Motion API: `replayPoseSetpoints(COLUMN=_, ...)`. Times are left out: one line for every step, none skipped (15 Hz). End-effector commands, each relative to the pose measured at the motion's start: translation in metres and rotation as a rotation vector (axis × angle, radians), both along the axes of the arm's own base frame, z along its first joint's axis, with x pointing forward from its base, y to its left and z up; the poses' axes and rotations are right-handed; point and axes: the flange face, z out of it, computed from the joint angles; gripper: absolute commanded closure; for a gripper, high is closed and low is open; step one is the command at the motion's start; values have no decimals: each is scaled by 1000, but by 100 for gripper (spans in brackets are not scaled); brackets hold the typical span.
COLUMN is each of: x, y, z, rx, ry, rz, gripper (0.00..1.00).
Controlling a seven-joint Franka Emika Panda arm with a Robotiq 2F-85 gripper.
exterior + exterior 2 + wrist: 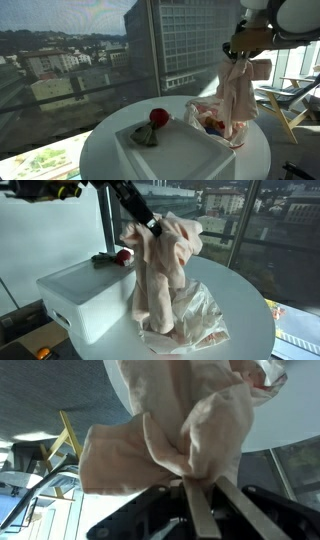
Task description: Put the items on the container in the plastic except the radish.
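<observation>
**cloth suspended over bag: release step pending**

the tool is closed on the upper end of a soft, crumpled beige fabric cloth. in the wrist view the two fingers pinch a gathered knot of the fabric between them.

the cloth hangs straight down from the tool, so its long axis is vertical. the clear, crinkled plastic bag lies directly below it on the round white surface. in both exterior views the lower end of the cloth reaches the bag. whether the hem is inside the mouth or only resting against the film cannot be told.

the white box-shaped container stands just beside the bag. on its top lie a round red radish and, joined to it, its crumpled green leaves.

judgement: the step in hand is depositing the cloth. the coming move depends on the vertical line from tool to bag. a descent along that line should feed the hanging length into the opening before the tool releases. a risk is that the cloth drapes over the bag edge instead of dropping in.
</observation>
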Motion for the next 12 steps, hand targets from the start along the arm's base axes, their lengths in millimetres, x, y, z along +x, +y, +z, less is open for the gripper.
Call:
replayPoseSetpoints(x=26, y=-1, z=-38, rx=-36, ry=-15, rz=7, gripper=82)
replayPoseSetpoints(x=29, y=-2, z=-49, rx=-44, ry=1, rz=6, gripper=85)
replayPoseSetpoints(x=32, y=-4, z=-58, rx=-56, ry=14, rz=2, gripper=90)
replayPoseSetpoints(x=33, y=-5, z=-67, rx=-48, ry=28, rz=-3, gripper=91)
replayPoseSetpoints(x=35, y=-4, z=-74, rx=-39, ry=36, rz=-4, gripper=97)
replayPoseSetpoints(x=37, y=1, z=-80, rx=2, ry=39, rz=12, gripper=94)
replayPoseSetpoints(x=39, y=7, z=-84, rx=18, ry=35, rz=28, gripper=94)
replayPoseSetpoints(x=41, y=13, z=-89, rx=43, ry=29, rz=46, gripper=95)
replayPoseSetpoints(x=44, y=18, z=-95, rx=65, ry=31, rz=63, gripper=95)
replayPoseSetpoints(x=46, y=21, z=-102, rx=76, ry=33, rz=78, gripper=95)
replayPoseSetpoints(x=48, y=22, z=-111, rx=94, ry=47, rz=92, gripper=95)
replayPoseSetpoints(x=50, y=21, z=-122, rx=121, ry=60, rz=102, gripper=95)
